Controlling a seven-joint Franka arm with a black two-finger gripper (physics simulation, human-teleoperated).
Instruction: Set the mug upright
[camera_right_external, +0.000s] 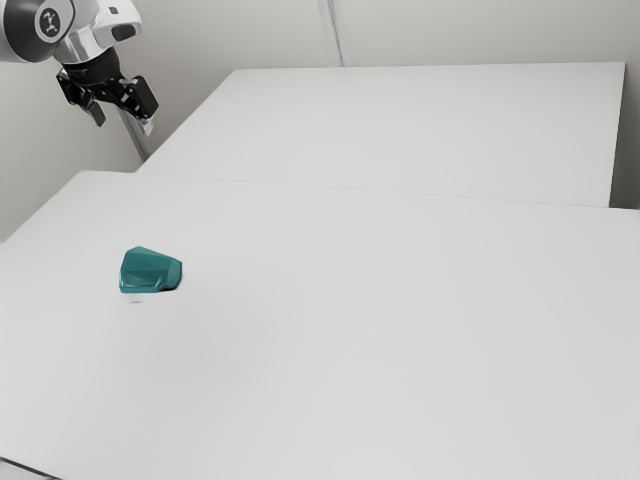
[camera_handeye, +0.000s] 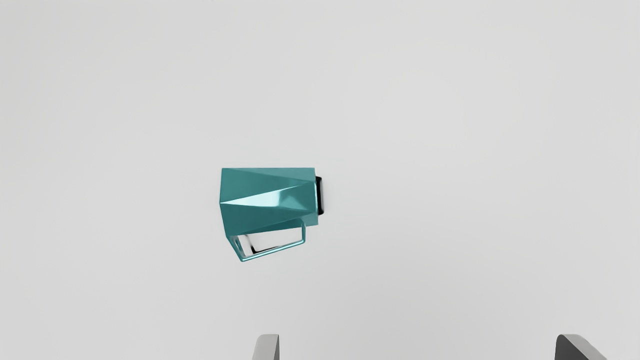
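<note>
In the exterior view, the gripper (camera_right_external: 122, 120) is at the upper left, high above the table and well apart from the mug. A teal faceted mug (camera_right_external: 150, 271) lies on its side on the white table, toward the exterior view's left. The wrist view shows the mug (camera_handeye: 267, 197) with its loop handle out to one side, on the side nearer the fingertips. Also in the wrist view, the gripper (camera_handeye: 417, 347) is open, its two fingertips wide apart with nothing between them.
The white table (camera_right_external: 380, 330) spreads under the mug. Behind it stands another white surface (camera_right_external: 420, 130), with pale walls around. A dark line crosses the exterior view's lower left corner.
</note>
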